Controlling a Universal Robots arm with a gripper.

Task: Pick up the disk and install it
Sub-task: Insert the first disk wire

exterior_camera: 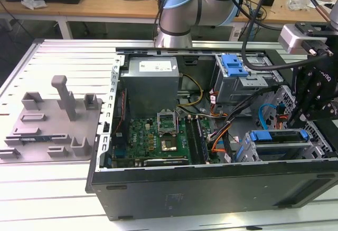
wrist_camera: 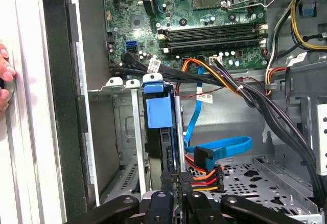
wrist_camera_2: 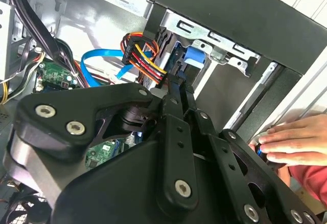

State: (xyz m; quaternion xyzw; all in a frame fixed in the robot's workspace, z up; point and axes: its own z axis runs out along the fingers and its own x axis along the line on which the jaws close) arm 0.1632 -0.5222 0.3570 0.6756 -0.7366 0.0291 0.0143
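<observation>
The disk point(exterior_camera: 277, 135), a silver drive in a bright blue bracket, sits in the drive cage at the front right corner of the open computer case point(exterior_camera: 211, 189). In the first wrist view the disk point(wrist_camera: 158, 111) stands edge-on in the cage slot, blue end farthest from the fingers. My gripper point(wrist_camera: 173, 182) has its black fingers closed narrowly on the disk's near edge. In the exterior view my gripper point(exterior_camera: 306, 121) hangs over the disk's end at the exterior view's right. In the second wrist view my gripper point(wrist_camera_2: 176, 83) reaches toward the blue bracket point(wrist_camera_2: 194, 55).
A person's hand point(wrist_camera_2: 291, 137) is out past the case's outer edge beside the cage. Orange and black power cables point(wrist_camera: 214, 75) and a blue data cable point(wrist_camera: 225, 144) run close by. The motherboard point(exterior_camera: 153, 136), grey power supply box point(exterior_camera: 150, 83) and blue latch point(exterior_camera: 234, 65) fill the case.
</observation>
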